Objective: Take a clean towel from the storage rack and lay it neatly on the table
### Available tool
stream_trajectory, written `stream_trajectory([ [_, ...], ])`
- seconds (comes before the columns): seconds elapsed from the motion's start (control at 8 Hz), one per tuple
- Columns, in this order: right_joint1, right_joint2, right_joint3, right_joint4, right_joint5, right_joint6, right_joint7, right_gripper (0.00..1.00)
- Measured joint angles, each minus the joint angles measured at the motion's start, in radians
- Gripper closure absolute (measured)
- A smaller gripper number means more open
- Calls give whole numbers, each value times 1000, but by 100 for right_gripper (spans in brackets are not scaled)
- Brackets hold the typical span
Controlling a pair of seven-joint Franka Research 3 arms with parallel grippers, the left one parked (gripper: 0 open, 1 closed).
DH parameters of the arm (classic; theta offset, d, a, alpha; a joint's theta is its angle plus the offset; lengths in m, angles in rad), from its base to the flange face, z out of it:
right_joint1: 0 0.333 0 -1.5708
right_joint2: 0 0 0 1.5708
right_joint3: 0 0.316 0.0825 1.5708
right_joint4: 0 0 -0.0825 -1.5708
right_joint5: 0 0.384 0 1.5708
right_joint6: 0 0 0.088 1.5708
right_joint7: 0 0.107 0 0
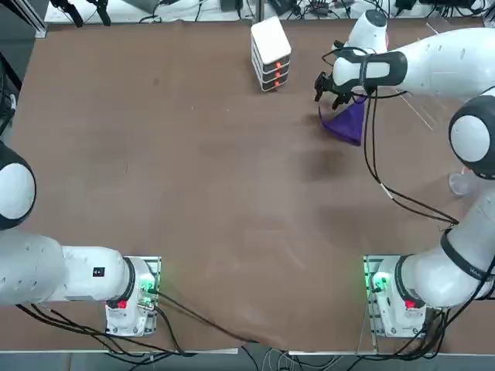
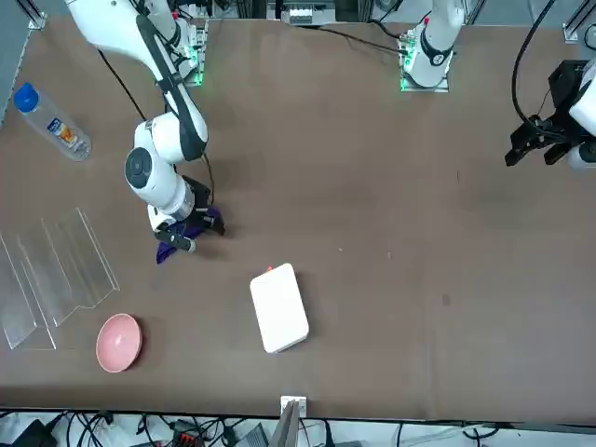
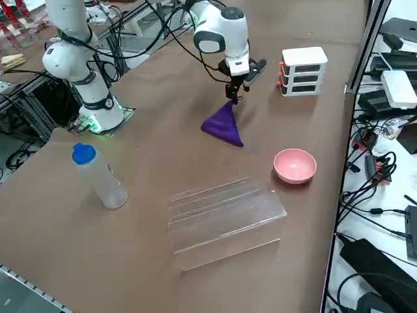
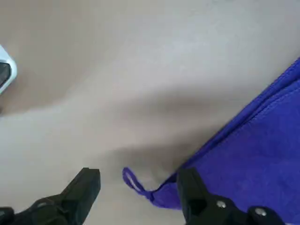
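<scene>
The purple towel (image 1: 347, 124) lies on the brown table (image 1: 193, 170) in a folded, triangular shape, with one corner pointing up toward my right gripper (image 1: 329, 91). That gripper (image 3: 232, 96) hangs just above this corner, open and holding nothing. In the wrist view the towel (image 4: 253, 154) spreads beside one black finger (image 4: 187, 183), and its small loop lies between the two fingers of the gripper (image 4: 139, 180). The storage rack (image 3: 225, 212) of clear panels stands apart from the towel, toward the table's right edge. From the front, the arm hides most of the towel (image 2: 166, 253).
A white stacked box (image 1: 271, 52) with orange marks stands at the far edge, left of the gripper. A pink bowl (image 3: 294, 164) sits next to the rack. A clear bottle (image 3: 98, 176) with a blue cap stands near the right edge.
</scene>
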Motion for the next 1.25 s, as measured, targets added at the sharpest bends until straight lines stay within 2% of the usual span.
stream_trajectory([
  [0.12,13,0,0,1,-19,-30,-2,0],
  [0.5,65,-2,0,3,-192,-240,7,1],
  [0.88,92,-9,-2,18,-213,-262,5,2],
  [1.12,80,-39,-24,59,-238,-306,-75,11],
  [1.25,69,-47,-30,63,-265,-338,-116,23],
])
